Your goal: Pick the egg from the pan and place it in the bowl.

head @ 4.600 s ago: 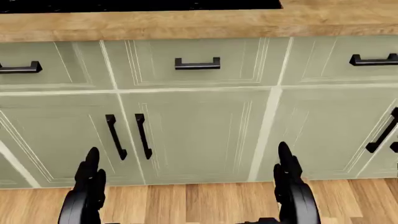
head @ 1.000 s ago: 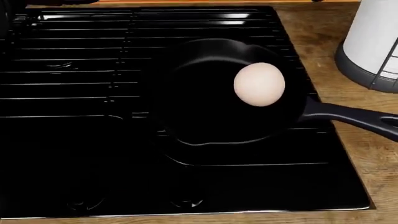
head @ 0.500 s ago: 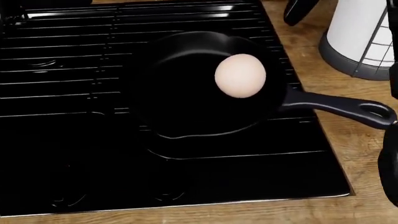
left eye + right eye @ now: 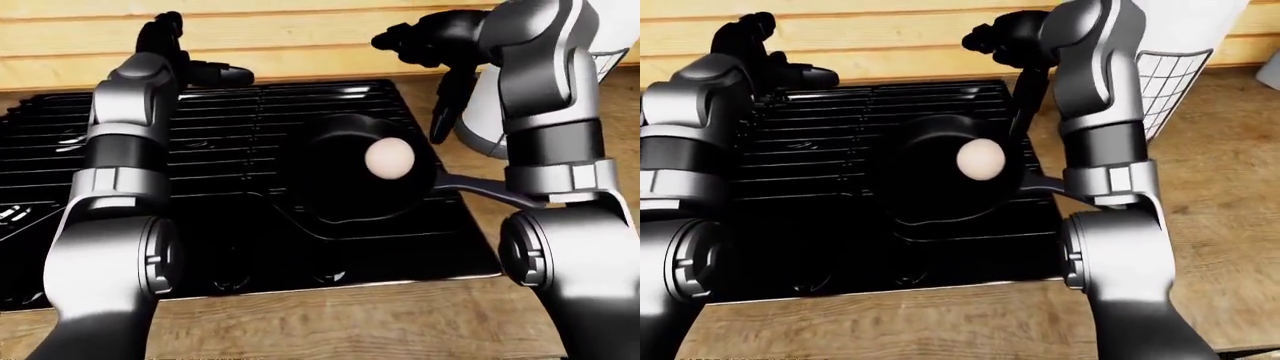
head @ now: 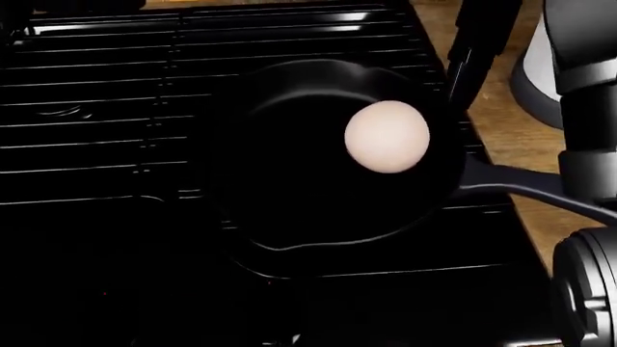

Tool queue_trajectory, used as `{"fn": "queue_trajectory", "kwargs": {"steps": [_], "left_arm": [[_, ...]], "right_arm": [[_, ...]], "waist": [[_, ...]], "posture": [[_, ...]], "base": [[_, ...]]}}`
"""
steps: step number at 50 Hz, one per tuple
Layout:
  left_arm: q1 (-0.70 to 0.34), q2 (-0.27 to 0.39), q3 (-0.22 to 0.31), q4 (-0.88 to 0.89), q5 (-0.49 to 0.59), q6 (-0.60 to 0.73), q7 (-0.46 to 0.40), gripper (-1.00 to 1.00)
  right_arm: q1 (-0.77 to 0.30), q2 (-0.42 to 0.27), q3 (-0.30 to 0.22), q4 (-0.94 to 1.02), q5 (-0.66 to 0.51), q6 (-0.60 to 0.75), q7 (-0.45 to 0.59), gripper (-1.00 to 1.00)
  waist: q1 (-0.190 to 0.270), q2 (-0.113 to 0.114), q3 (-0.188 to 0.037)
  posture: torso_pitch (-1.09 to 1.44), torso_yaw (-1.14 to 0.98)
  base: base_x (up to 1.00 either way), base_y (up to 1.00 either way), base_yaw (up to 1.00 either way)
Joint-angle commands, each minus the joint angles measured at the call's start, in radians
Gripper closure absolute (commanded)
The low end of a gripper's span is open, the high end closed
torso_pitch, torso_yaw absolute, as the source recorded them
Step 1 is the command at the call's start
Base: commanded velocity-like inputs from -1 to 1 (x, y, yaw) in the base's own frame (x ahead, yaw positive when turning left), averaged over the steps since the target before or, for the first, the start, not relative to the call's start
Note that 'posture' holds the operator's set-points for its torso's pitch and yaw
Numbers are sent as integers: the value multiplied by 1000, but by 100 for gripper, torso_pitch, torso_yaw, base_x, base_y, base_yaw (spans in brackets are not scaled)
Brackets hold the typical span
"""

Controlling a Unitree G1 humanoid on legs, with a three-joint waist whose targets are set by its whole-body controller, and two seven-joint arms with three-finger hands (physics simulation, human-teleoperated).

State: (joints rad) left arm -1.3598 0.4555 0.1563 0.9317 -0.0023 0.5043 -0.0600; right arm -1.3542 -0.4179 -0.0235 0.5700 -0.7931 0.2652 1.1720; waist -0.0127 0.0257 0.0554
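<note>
Egg (image 5: pixel 387 136) sits in the pan (image 5: pixel 289 181) just below-left of my nearer, empty, open-fingered right hand (image 4: pixel 435 45).

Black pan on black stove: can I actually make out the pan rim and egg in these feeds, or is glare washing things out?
Head view: egg crisp and evenly lit, pan rim only a faint highlight against the stove. Left-eye view: glare streaks on the grates near the top, none over the egg. No blur in any view.
</note>
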Motion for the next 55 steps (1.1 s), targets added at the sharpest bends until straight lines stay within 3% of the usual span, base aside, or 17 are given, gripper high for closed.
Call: {"fn": "queue_trajectory", "kwargs": {"steps": [1,9,25,55], "left_arm": [[-45,15,5,-42,1,-31,3,-100],[-54,14,5,-32,1,-34,3,-100],[-44,17,6,-29,-1,-42,1,-100],[-44,17,7,-35,-6,-37,2,-100]], "right_arm": [[-39,-15,-17,-53,-19,32,48,-100],[-10,28,-10,-144,-57,107,134,-100],[25,94,6,-116,-82,104,89,-100],[166,168,35,-283,-182,212,221,-100]], "waist": [[-2,1,-41],[-6,-4,-32],[-3,0,-39],[-8,9,-44]], "posture": [[0,0],[0,0],[0,0],[0,0]], "base": [[0,0,0],[0,0,0],[0,0,0],[0,0,0]]}}
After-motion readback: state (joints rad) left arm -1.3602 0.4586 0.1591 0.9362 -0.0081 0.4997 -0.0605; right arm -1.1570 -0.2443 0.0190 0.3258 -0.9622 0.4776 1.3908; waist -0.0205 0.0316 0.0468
